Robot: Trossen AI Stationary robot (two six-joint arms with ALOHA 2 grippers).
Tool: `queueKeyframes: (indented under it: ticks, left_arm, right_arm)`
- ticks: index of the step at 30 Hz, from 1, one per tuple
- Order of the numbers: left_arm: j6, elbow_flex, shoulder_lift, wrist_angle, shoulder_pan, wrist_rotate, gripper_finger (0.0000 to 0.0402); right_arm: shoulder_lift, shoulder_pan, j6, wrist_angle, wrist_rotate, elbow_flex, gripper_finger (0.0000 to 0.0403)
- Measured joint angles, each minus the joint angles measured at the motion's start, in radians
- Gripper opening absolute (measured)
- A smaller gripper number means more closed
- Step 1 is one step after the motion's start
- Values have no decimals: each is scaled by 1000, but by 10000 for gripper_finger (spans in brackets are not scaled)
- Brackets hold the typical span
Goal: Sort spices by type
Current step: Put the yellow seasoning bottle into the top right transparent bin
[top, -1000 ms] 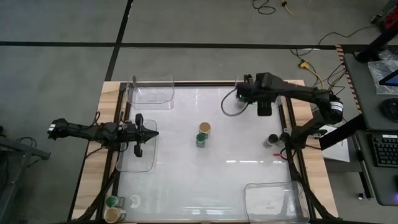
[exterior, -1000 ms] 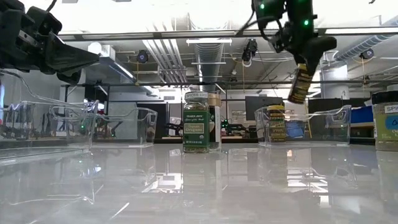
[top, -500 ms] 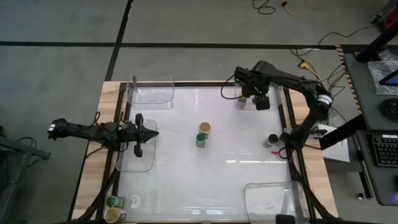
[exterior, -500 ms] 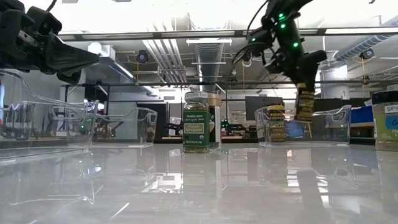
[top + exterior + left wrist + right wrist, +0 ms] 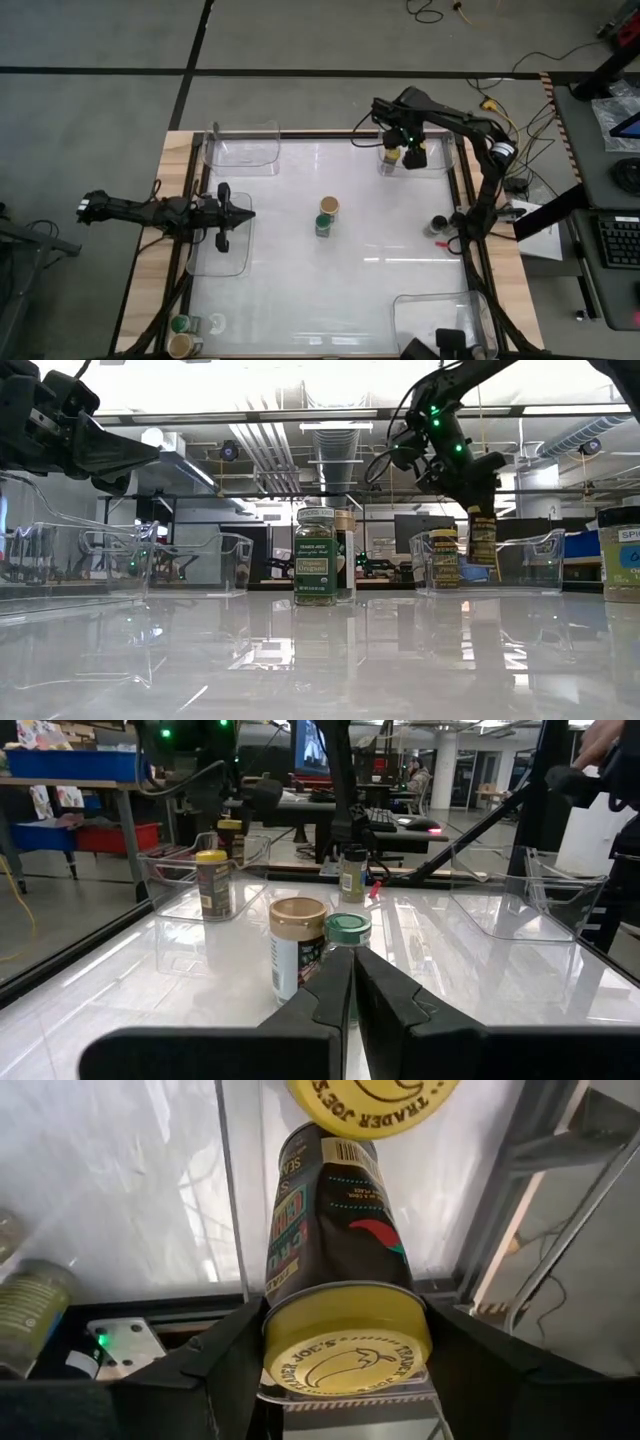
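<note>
I see the small dark spice jar with the yellow round lid (image 5: pixel 345 1345) clamped between the fingers of the right gripper (image 5: pixel 413 152), inside the clear plastic bin (image 5: pixel 530 565) below it. That arm reaches far over, wrist bent down. The left gripper (image 5: pixel 240 214) waits clenched; the jar's base is hidden.

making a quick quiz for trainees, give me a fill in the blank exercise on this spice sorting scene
1. The jar in the right gripper has a ____ lid.
2. The left gripper hovers over a clear bin with its fingers ____.
3. Beside the tan-lidded jar at mid-table stands a jar with a ____ lid.

Missing words: yellow; shut; green
</note>
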Motion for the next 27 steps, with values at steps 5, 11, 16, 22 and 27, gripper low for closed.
queueKeyframes:
  ticks: [5, 11, 16, 22, 27]
  left_arm:
    - [0, 0, 0, 0, 0, 0, 1]
    - [0, 0, 0, 0, 0, 0, 1]
    - [0, 0, 0, 0, 0, 0, 1]
    - [0, 0, 0, 0, 0, 0, 1]
    - [0, 0, 0, 0, 0, 0, 1]
  right_arm:
    - [13, -31, 11, 4, -32, 0, 228]
    - [72, -37, 20, 24, -41, -1, 235]
    - [90, -37, 50, 33, -52, -1, 237]
    - [92, -36, 64, 37, -84, -1, 229]
    - [92, -36, 33, 69, -83, -1, 240]
